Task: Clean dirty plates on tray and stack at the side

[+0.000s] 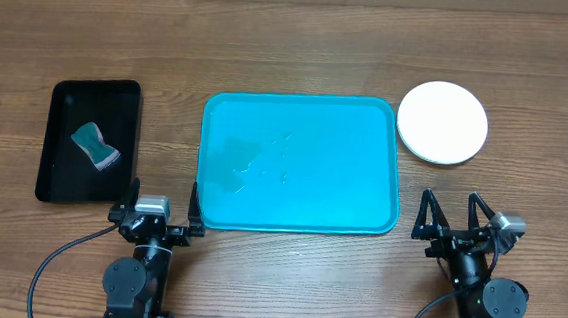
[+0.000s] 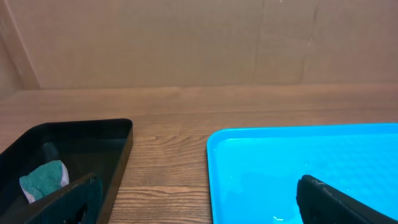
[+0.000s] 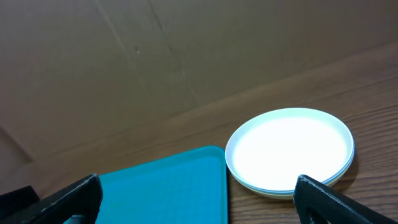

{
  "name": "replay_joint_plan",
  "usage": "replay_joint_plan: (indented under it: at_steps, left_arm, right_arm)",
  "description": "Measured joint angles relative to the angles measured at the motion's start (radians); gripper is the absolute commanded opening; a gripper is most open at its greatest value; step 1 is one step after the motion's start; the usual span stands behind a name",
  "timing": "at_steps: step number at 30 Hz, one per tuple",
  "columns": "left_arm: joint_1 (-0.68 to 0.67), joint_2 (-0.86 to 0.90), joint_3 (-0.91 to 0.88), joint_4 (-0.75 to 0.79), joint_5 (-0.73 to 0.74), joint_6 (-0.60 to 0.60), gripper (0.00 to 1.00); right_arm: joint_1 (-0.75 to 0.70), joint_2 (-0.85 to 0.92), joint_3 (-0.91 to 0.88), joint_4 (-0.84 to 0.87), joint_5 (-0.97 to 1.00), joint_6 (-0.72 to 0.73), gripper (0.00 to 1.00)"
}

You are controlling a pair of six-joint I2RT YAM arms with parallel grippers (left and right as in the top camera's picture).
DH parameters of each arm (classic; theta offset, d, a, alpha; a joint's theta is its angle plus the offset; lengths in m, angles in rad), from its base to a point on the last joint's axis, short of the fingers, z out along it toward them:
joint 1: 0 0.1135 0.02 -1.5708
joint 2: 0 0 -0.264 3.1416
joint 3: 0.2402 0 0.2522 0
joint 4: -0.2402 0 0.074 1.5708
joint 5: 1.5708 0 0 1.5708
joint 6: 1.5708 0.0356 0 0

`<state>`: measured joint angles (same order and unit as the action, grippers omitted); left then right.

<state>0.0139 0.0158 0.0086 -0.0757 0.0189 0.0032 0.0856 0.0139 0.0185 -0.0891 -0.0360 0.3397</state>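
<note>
Overhead: plates (image 1: 443, 123) stacked, white on top, on the worktop at 2 o'clock, just beside turquoise tray (image 1: 300, 162) with wet streaks. Left gripper (image 1: 164, 193) at 7 o'clock, right gripper (image 1: 451, 213) at 5 — both raised, released.

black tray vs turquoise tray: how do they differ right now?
Size: the black tray is clearly smaller than the turquoise tray.
Contents: the black tray holds a teal-and-white sponge; the turquoise tray holds no objects, only wet-looking patches left of centre.
Place: the black tray lies to the left of the turquoise tray, apart from it.
Shared: both are rectangular with rounded corners and raised rims, lying flat.
</note>
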Motion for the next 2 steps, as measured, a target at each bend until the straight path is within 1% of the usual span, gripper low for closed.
replay_joint_plan:
  at_steps: [2]
  left_arm:
    - [0.000, 0.000, 0.000, 0.000, 0.000, 0.000, 1.00]
  right_arm:
    - [0.000, 0.000, 0.000, 0.000, 0.000, 0.000, 1.00]
